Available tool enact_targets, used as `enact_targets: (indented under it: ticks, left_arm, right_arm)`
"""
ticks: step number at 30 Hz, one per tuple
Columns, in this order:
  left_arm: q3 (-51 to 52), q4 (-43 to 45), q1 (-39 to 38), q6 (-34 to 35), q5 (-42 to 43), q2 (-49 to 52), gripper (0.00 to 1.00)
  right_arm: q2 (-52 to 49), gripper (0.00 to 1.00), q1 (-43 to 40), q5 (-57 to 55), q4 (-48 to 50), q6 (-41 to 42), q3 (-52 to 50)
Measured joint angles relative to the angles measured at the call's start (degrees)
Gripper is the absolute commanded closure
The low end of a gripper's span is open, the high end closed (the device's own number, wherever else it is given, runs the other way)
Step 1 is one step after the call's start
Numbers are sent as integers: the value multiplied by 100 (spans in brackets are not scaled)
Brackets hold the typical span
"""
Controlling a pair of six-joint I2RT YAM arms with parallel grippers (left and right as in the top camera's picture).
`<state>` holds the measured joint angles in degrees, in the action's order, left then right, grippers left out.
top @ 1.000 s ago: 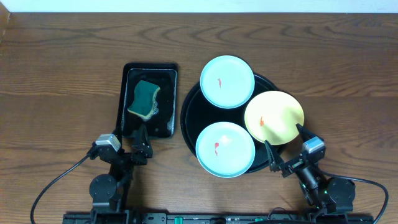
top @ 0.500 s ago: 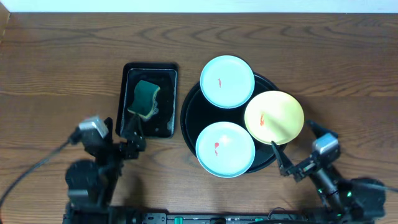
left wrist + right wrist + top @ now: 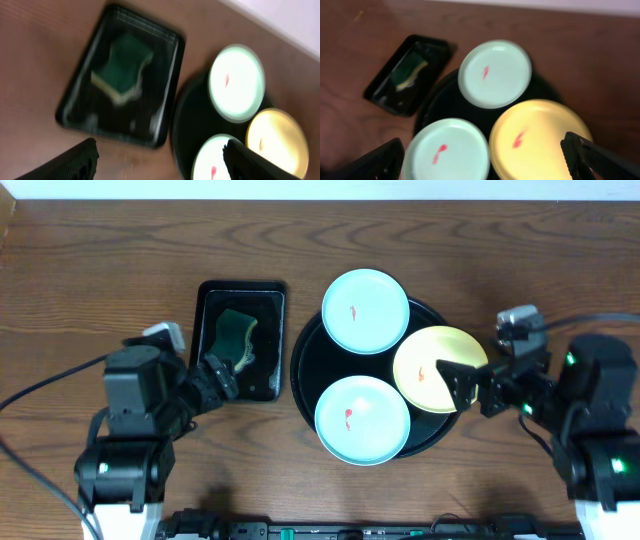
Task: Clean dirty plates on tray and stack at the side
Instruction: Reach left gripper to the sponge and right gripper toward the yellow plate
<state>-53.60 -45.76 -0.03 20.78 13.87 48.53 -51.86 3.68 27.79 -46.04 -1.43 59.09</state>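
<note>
Three plates lie on the round black tray: a pale blue one at the back, a pale blue one at the front and a pale yellow one at the right. Each has a small red smear. My left gripper is open and empty above the front edge of the rectangular tray. My right gripper is open and empty above the yellow plate's right edge. The right wrist view shows the yellow plate and front blue plate between its fingertips.
A smaller rectangular black tray lies left of the round tray and holds a green and yellow sponge. The sponge also shows in the left wrist view. Bare wooden table lies on both sides and at the back.
Both arms have lifted from the table's front edge. The left gripper has moved back toward the rectangular tray. The right gripper has moved back, now over the yellow plate's edge.
</note>
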Motion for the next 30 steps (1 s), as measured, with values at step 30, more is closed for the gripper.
enact_targets:
  ticks: [30]
  left_arm:
    - [-973, 905, -94, -1331, -282, 3036, 17]
  right_arm:
    - [-1261, 7, 1049, -59, -90, 704, 0]
